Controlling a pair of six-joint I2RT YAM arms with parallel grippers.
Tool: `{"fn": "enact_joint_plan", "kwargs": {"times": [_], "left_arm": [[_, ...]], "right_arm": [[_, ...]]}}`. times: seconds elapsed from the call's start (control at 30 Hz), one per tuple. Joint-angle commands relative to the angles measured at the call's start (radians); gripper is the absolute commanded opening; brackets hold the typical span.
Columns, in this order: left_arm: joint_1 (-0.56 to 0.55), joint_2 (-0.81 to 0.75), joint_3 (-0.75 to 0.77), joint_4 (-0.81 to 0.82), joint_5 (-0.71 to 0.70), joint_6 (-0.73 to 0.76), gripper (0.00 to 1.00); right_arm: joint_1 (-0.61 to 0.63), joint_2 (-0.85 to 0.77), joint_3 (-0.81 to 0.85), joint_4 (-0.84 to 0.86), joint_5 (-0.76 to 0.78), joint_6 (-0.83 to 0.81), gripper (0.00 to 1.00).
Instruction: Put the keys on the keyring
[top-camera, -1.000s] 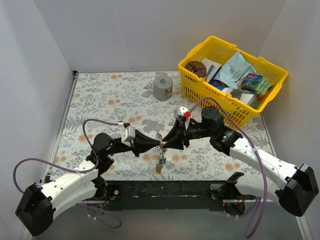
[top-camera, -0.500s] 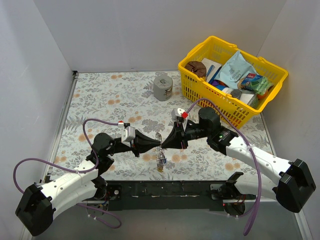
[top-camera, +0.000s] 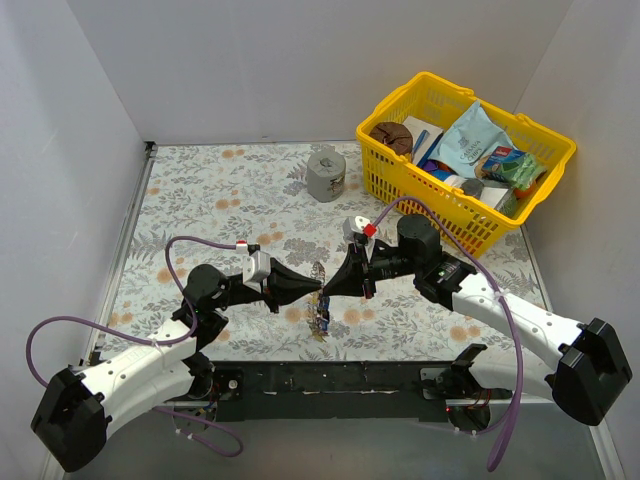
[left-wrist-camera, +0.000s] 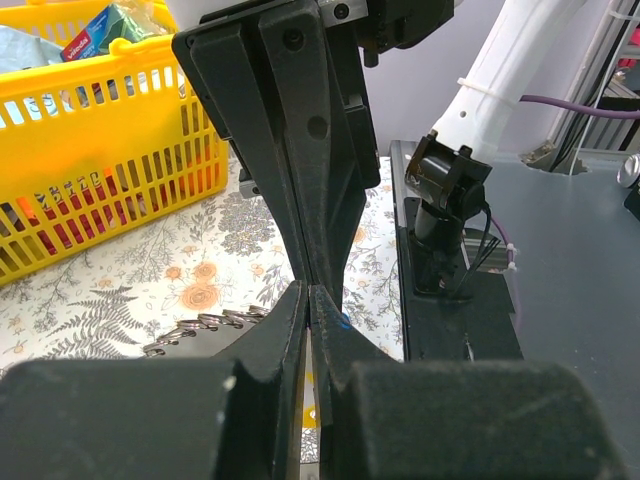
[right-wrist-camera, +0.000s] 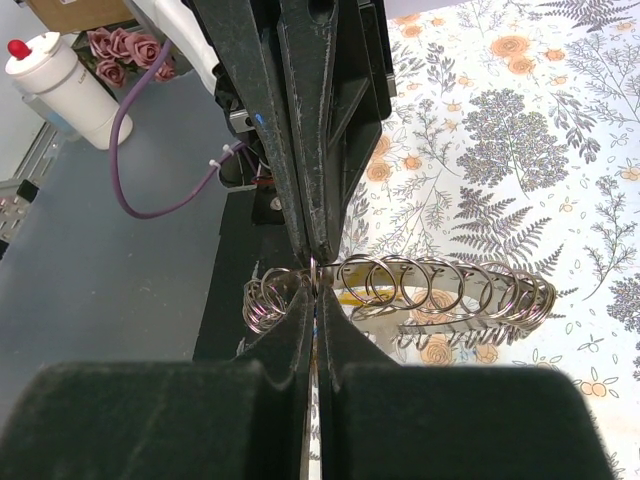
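Gripping: we see the left gripper (top-camera: 312, 289) and right gripper (top-camera: 331, 290) both pinched closed, tip to tip, apparently on the keyring (right-wrist-camera: 400, 288).
Keyring axis: a row of wire loops lying crosswise to both grippers, mid-frame overhead.
Keys (top-camera: 320, 322): dangling just below the tips.
Nearer arm: neither; both reach it.
Room: we judge space all round; the basket (top-camera: 400, 195) and can (top-camera: 326, 175) stand well apart, upper frame.

My black two-finger right gripper (top-camera: 326, 289) now sits slightly further left, and the dangling chain of silver wire rings (top-camera: 320, 318) seems bunched higher.
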Motion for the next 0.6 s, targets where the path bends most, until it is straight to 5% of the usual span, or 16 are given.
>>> {"fn": "enact_joint_plan", "kwargs": {"times": [0.0,0.13,0.4,0.57], "left_arm": [[-0.003,-0.026,0.053,0.014,0.012,0.005,0.00],[-0.003,-0.023,0.094,-0.091,0.026,0.074,0.00],[-0.003,-0.003,0.240,-0.530,0.054,0.320,0.43],[-0.003,0.072,0.337,-0.789,0.080,0.475,0.50]], "right_arm": [[0.004,-0.023,0.020,0.006,0.030,-0.004,0.01],[0.004,-0.018,0.058,-0.101,0.055,-0.053,0.01],[0.003,0.042,0.199,-0.429,0.095,-0.255,0.01],[0.003,0.095,0.284,-0.607,0.107,-0.340,0.01]]}}
